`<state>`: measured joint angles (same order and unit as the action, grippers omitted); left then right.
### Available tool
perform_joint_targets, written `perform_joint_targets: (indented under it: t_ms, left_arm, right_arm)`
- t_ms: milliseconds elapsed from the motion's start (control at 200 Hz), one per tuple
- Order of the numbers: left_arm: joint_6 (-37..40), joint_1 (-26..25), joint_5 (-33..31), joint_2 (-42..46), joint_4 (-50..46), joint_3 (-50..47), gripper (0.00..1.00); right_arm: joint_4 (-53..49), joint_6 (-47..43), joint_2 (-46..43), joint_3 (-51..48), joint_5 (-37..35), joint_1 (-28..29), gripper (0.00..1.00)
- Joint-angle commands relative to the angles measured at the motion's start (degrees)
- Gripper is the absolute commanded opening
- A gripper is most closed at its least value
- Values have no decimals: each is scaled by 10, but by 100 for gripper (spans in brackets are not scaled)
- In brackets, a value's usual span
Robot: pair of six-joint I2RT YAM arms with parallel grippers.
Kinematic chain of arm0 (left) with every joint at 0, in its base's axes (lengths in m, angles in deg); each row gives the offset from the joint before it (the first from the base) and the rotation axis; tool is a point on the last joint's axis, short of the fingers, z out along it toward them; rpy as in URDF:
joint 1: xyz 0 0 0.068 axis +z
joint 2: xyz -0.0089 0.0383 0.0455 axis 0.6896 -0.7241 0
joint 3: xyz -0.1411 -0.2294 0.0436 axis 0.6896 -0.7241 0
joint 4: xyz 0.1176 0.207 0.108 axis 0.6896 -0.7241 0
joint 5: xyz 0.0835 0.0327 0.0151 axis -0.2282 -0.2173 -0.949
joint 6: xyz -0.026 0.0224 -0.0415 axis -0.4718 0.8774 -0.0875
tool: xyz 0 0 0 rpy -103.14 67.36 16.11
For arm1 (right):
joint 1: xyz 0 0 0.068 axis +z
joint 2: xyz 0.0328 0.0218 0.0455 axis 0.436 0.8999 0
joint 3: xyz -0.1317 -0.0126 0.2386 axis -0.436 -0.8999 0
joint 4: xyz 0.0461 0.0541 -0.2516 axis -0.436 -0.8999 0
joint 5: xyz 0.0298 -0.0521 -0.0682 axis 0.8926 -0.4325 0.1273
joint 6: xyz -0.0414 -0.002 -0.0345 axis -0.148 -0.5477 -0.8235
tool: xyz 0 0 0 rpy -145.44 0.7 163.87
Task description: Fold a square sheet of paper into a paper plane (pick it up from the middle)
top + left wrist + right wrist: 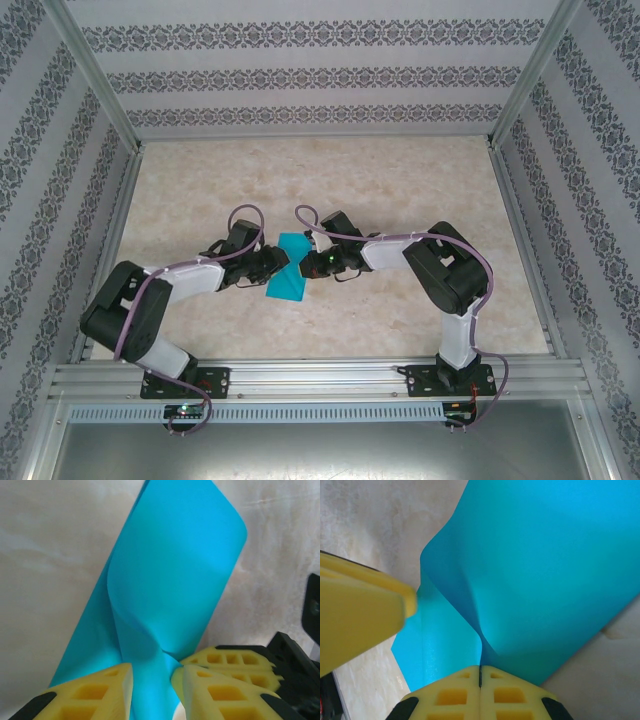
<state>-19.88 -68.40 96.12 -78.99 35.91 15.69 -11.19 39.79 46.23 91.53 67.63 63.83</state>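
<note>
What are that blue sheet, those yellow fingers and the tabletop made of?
The blue sheet looks like thin matte paper: it curls and creases softly. The yellow fingers seem moulded rubbery plastic or foam, matte, with square hollows. The tabletop shows a beige marble pattern, perhaps printed laminate.

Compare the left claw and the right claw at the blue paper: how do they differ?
The right claw is shut, its fingers pinching the blue paper; the left claw is open, the paper passing through the gap between its fingers. The left claw reaches in from the left, the right claw from the right. Both have yellow fingers and sit close together at the paper.
</note>
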Motion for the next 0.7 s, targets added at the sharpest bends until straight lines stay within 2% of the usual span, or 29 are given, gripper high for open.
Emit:
perform_joint_targets:
  t_ms: [0, 240, 545, 639, 694]
  left_arm:
    - [-19, -6, 1, -16, 31, 10, 33]
    - [-11, -6, -34, -13, -22, 13, 29]
    - [-15, -7, -29, -38, -21, 19, 24]
    - [-14, -6, -32, -37, -24, 20, 24]
    - [-15, -6, -32, -38, -24, 19, 24]
  right_arm:
    - [-3, -13, -1, 8, 8, -4, 2]
    - [4, -4, -4, 7, 14, -4, 4]
    - [11, 14, -32, 0, 17, -5, 10]
    - [38, 41, -44, -18, 22, -7, 20]
    - [56, 60, -50, -27, 31, -7, 22]
